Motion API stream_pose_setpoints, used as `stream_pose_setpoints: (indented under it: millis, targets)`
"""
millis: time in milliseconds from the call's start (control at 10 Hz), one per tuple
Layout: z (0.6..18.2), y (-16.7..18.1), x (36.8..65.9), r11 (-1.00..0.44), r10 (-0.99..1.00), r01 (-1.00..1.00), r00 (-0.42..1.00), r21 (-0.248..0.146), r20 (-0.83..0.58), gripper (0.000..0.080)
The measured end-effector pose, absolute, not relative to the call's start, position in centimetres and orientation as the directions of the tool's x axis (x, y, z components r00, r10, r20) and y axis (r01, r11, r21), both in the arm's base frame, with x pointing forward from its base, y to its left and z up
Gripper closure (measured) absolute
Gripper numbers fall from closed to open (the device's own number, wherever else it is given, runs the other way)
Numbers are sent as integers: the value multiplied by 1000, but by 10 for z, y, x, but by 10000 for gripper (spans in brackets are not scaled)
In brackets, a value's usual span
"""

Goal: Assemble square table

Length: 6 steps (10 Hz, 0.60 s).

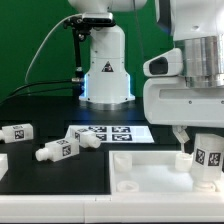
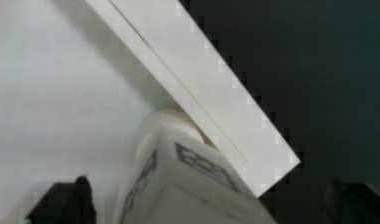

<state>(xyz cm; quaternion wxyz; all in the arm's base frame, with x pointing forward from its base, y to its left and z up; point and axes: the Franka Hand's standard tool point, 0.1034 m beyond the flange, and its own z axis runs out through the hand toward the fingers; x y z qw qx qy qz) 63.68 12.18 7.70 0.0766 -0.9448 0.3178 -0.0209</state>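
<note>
1 tabletop [image 1: 150,172], 4 legs: three loose legs [image 1: 58,150] on black table [image 1: 50,192], fourth leg [image 1: 207,155] upright on tabletop inside released claw [image 2: 208,205], green backdrop [image 1: 30,40] behind

One leg [image 1: 17,133] lies at the exterior view's left, another leg [image 1: 60,150] nearer the marker board [image 1: 110,133]; the tabletop [image 1: 150,172] lies at its near right.

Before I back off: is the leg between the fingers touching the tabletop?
Touching. Wrist view: the leg meets the tabletop with no gap.
</note>
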Motion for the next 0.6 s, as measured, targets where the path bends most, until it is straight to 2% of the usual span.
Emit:
stream_pose_setpoints:
  millis: [200, 400, 500, 600]
  targets:
    - [77, 120, 637, -901, -417, -409, 908, -145, 31, 151]
    - [87, 120, 638, -999, -6, -1, 995, -51, 96, 151]
    - [88, 120, 638, -994, 95, 99, 990, -34, 104, 151]
    - [87, 119, 638, -996, 75, 79, 992, -36, 101, 178]
